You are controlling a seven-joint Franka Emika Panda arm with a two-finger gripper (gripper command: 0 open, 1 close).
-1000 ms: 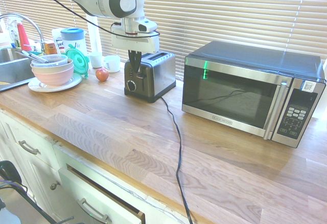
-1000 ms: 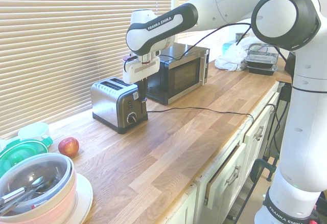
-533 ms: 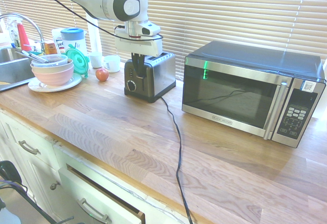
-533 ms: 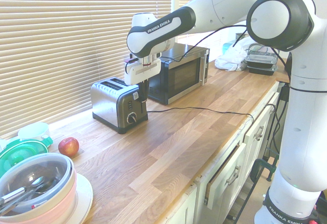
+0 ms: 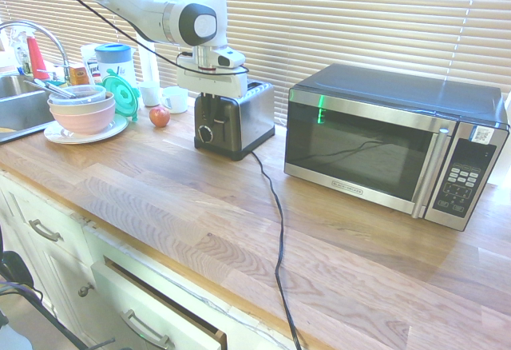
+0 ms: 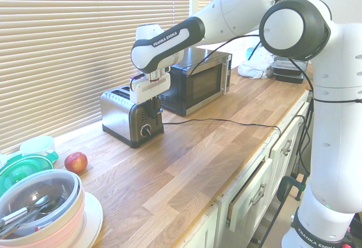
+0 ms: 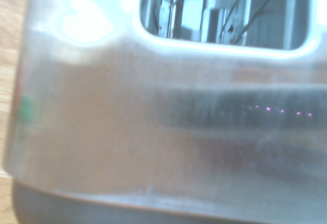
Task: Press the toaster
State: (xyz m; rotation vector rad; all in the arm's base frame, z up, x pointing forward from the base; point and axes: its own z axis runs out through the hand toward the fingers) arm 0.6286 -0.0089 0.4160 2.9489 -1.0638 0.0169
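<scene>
An apple [image 5: 160,116] sits on the counter [image 5: 239,206], off to one side of the gripper [image 5: 212,104]. The gripper points straight down with its fingers pressed together, right against the black front end of the toaster [image 5: 235,118]. The toaster is just under it. A microwave [image 5: 391,146] stands well away on the other side.

Arm: we see it reach out level, wrist bent straight down.
Gripper [image 6: 154,111]: our view has it pointing down, fingers closed together, dark tips below the white hand.
</scene>
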